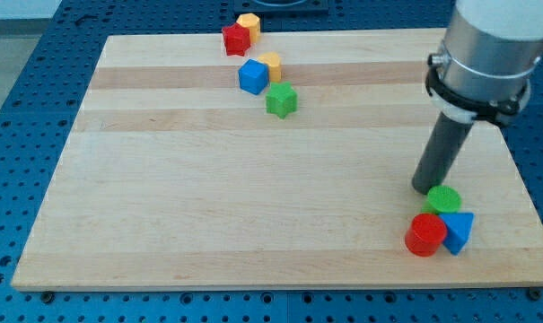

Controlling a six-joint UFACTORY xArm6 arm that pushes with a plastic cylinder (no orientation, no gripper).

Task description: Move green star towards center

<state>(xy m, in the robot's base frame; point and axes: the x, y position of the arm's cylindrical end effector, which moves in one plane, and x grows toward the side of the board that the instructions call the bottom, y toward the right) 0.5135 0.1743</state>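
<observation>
The green star (281, 100) lies on the wooden board (208, 206) near the view's top, just right of centre line. It touches a blue block (252, 76) up-left of it, with an orange block (270, 64) behind. My tip (424, 188) is far to the view's lower right, just up-left of a green round block (443, 199), and well away from the star.
A red star-like block (236, 39) and an orange block (249, 24) sit at the board's top edge. A red cylinder (425, 235) and a blue triangular block (457, 231) sit below the green round block near the bottom right corner.
</observation>
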